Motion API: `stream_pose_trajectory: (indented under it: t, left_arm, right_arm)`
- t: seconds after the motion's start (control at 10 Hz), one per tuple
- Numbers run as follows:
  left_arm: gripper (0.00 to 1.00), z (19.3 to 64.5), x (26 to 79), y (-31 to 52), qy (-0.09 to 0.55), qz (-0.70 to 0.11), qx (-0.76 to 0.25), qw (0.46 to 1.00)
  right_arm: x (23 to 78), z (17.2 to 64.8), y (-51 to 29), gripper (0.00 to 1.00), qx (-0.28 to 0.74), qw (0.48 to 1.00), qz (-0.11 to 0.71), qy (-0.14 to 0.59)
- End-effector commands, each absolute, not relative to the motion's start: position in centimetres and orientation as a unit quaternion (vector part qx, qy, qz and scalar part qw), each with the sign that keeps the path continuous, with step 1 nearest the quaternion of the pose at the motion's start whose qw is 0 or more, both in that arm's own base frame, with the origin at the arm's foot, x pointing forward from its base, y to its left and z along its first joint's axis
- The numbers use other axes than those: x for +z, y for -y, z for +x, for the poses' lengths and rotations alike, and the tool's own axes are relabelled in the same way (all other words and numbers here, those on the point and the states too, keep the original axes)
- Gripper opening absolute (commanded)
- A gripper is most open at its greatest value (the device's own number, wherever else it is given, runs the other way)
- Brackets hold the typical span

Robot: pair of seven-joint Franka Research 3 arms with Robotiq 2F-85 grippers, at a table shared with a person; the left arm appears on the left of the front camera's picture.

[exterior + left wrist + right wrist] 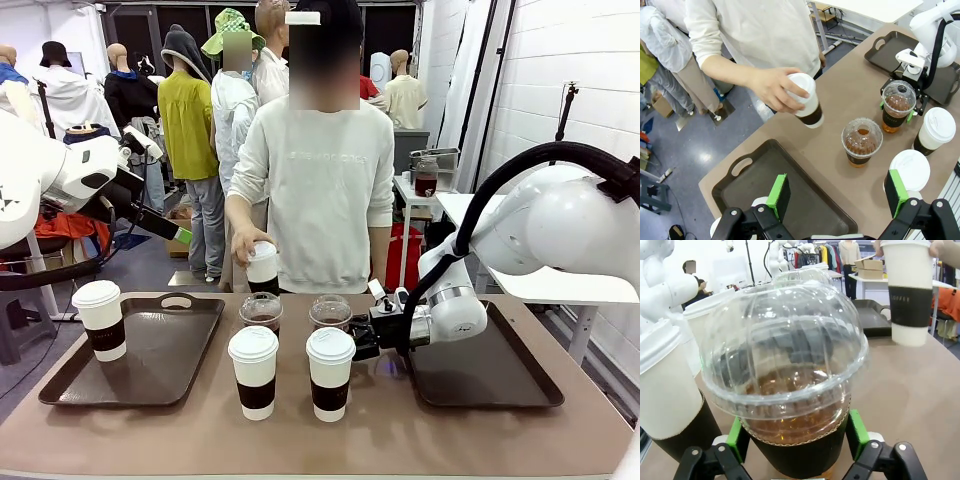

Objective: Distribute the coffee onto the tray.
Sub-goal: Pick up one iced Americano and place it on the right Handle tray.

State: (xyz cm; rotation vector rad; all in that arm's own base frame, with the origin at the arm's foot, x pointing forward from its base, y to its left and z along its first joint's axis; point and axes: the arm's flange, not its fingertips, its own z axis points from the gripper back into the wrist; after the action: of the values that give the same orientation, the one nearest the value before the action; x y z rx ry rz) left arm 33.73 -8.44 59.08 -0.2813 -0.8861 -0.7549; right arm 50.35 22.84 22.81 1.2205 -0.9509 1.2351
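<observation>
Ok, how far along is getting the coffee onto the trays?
Done: one paper cup stands on the left tray. In hand: right gripper straddles a dome-lidded cup; grip unclear. Left: another dome cup, two paper cups on the table, one in the person's hand.

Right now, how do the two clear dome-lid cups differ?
The right clear cup stands between the right gripper's green pads; the left clear cup stands free. The left clear cup is nearer the left tray, which carries a paper cup; the right clear cup is nearer the right tray. Both stand upright, lidded, on the table.
</observation>
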Motion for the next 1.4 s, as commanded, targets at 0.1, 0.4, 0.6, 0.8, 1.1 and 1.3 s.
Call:
stream_pose_trajectory:
  t: [0.1, 0.4, 0.6, 0.8, 1.1, 1.3]
  left_arm:
    - [1.0, 33.8, 59.1, 8.3, 0.418, -0.134, -0.356, 0.825]
    - [1.0, 33.8, 59.1, 8.3, 0.418, -0.134, -0.356, 0.825]
    - [1.0, 33.8, 59.1, 8.3, 0.418, -0.134, -0.356, 0.825]
    - [1.0, 33.8, 59.1, 8.3, 0.418, -0.134, -0.356, 0.825]
    - [1.0, 33.8, 59.1, 8.3, 0.418, -0.134, -0.356, 0.825]
    - [1.0, 33.8, 59.1, 8.3, 0.418, -0.134, -0.356, 0.825]
  right_arm:
    - [22.9, 51.0, -22.9, 0.63, 0.519, 0.556, 0.514, 0.398]
    - [23.7, 51.1, -22.6, 0.63, 0.515, 0.554, 0.516, 0.403]
    - [25.6, 51.5, -21.8, 0.63, 0.5, 0.558, 0.515, 0.417]
    - [29.0, 52.2, -20.3, 0.63, 0.478, 0.565, 0.506, 0.442]
    - [32.5, 52.4, -16.7, 0.63, 0.444, 0.57, 0.511, 0.466]
    - [34.0, 51.3, -13.1, 0.63, 0.433, 0.57, 0.5, 0.487]
